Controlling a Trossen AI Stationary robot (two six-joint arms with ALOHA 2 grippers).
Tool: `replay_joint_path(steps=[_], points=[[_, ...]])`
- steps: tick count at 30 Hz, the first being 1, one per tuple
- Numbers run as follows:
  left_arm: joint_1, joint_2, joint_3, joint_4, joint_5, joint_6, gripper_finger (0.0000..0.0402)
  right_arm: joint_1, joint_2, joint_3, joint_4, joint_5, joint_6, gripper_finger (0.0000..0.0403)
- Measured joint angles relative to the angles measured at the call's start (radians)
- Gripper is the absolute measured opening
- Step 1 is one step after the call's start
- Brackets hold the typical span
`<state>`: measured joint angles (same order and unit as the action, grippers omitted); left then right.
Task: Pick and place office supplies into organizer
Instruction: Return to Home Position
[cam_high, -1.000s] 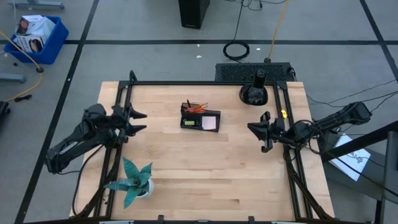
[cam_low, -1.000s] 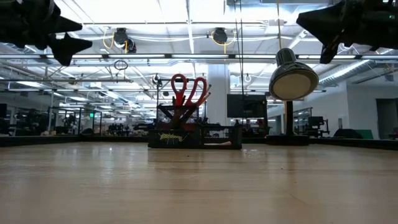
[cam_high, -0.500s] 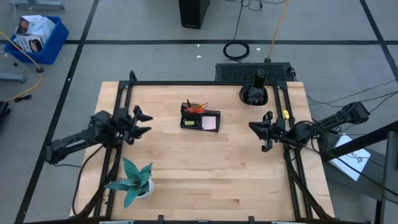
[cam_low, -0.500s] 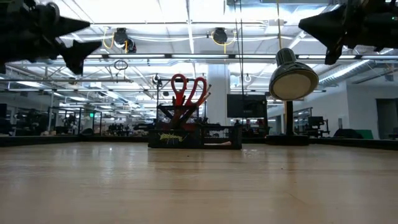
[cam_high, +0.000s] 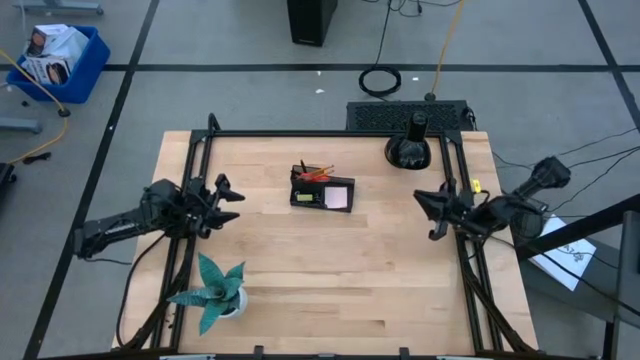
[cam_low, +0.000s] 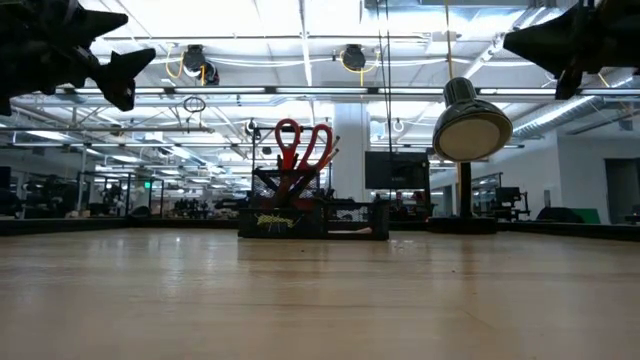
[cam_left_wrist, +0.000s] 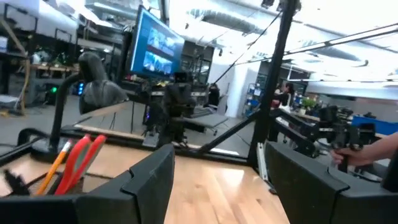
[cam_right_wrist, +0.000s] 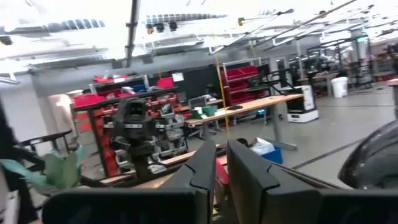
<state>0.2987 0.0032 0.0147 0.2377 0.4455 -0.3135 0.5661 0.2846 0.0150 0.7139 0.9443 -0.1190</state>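
Black-walled and compartmented, the organizer (cam_high: 322, 192) sits just toward 12 o'clock from the centre of the worktop (cam_high: 330, 290). The red-handled scissors (cam_low: 303, 145) and orange pencils (cam_high: 318, 172) stand in its taller section, and the pink sticky-note pad (cam_high: 339, 196) lies in the 3 o'clock side of the tray. No loose supplies show anywhere else on the wood. Over the last second the right end effector (cam_high: 426, 215) has drawn back toward the 3 o'clock edge, its fingers nearly together and holding nothing. The left end effector (cam_high: 232, 203) has eased in slightly from the 9 o'clock edge and hangs there with its fingers spread wide, also empty. Both ride well above the surface and well apart from the tray. With everything stowed and the right arm retreating, the sorting looks complete and only the parking move remains.
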Motion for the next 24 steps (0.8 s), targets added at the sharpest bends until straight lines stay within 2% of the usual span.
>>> replay_joint_path(steps=[5,10,14,16,18,22,24], points=[[0.030,0.000,0.000,-0.070,0.036,-0.022,0.0255,0.011,-0.038,0.000,-0.017,-0.014,0.077,0.0034],[0.040,0.000,0.000,-0.070,0.025,-0.014,0.0255,-0.028,-0.038,0.000,-0.027,-0.120,0.166,0.0034],[0.048,0.001,0.000,-0.093,-0.015,-0.059,0.0255,-0.026,-0.036,0.000,-0.187,-0.203,0.185,0.0034],[0.048,0.002,0.000,-0.099,-0.017,-0.060,0.0255,-0.023,-0.019,0.000,-0.318,-0.218,0.249,0.0034],[0.048,0.002,0.000,-0.111,-0.006,-0.051,0.0255,-0.021,-0.008,0.000,-0.378,-0.237,0.315,0.0034],[0.048,0.002,-0.001,-0.123,0.037,0.032,0.0255,-0.026,-0.016,0.000,-0.365,-0.431,0.276,0.0034],[0.047,0.002,0.000,-0.128,0.062,0.043,0.0255,-0.042,-0.026,0.000,-0.360,-0.479,0.262,0.0034]])
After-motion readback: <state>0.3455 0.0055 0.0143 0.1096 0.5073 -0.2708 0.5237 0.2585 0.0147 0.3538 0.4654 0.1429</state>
